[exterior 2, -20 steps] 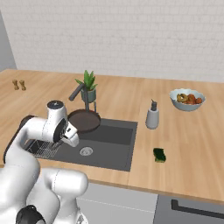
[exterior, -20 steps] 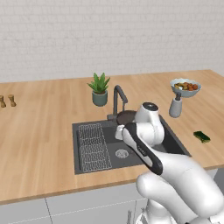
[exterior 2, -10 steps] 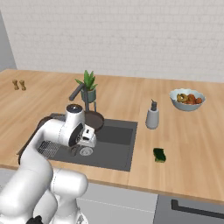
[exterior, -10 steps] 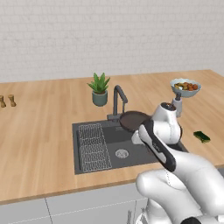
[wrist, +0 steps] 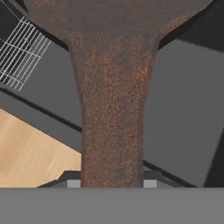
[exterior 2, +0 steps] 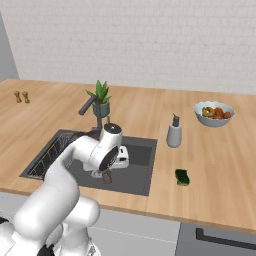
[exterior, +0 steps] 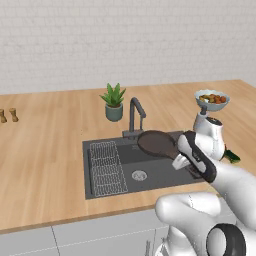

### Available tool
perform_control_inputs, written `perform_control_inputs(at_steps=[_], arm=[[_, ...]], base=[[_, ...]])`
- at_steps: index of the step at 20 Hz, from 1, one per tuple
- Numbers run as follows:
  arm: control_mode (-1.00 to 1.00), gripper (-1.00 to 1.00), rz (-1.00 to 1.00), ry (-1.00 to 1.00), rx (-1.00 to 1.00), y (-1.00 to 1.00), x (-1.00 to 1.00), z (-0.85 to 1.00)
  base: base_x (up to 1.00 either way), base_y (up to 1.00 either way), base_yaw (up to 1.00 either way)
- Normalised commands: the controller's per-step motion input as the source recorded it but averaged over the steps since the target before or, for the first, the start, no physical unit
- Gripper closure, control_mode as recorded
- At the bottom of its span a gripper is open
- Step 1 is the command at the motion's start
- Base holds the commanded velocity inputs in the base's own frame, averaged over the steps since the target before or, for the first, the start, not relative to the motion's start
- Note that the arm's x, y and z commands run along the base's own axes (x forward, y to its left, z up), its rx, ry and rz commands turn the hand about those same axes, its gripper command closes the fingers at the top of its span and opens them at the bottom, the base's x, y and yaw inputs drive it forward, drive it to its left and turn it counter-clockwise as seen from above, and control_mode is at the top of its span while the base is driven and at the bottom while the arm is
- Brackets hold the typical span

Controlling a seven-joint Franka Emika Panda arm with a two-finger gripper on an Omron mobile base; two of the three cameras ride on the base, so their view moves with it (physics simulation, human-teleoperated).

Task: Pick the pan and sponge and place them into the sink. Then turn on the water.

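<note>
Two base views disagree usefully: the left one shows the pan [exterior: 157, 143] hanging over the sink [exterior: 100, 177] beside the faucet [exterior: 135, 114], while the right one hides it behind the arm but shows the sponge [exterior 2: 182, 177] on the bench [exterior 2: 215, 165] clearly. Jaws are clamped on the pan's handle [wrist: 113, 127] in the hand view. No writing is readable anywhere.

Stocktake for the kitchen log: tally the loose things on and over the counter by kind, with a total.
Pans: 1, the pan, held over the sink
Sponges: 1, the sponge
Potted plants: 1, the plant
Soap dispensers: 1, the dispenser
Food bowls: 1, the bowl
Small shakers: 2, the shakers
Total: 7
</note>
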Motion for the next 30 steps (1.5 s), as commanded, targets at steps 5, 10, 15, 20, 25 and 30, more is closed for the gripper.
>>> perform_control_inputs(at_steps=[5,10,15,20,25,30], arm=[[-1.0,1.0,0.42,0.08,-0.07,-0.39,0.22,0.0],[-1.0,1.0,0.31,0.13,-0.13,-0.28,0.38,0.0],[-1.0,1.0,0.24,0.06,-0.13,-0.27,0.26,0.0],[-1.0,1.0,0.14,-0.05,0.0,-0.12,0.11,-0.14],[-1.0,1.0,0.0,-0.04,0.0,0.01,0.27,-0.28],[-1.0,1.0,0.0,0.0,-0.03,0.08,0.37,-0.36]], base=[[0.0,0.0,0.0],[0.0,0.0,0.0],[0.0,0.0,0.0],[0.0,0.0,0.0],[0.0,0.0,0.0],[0.0,0.0,0.0]])
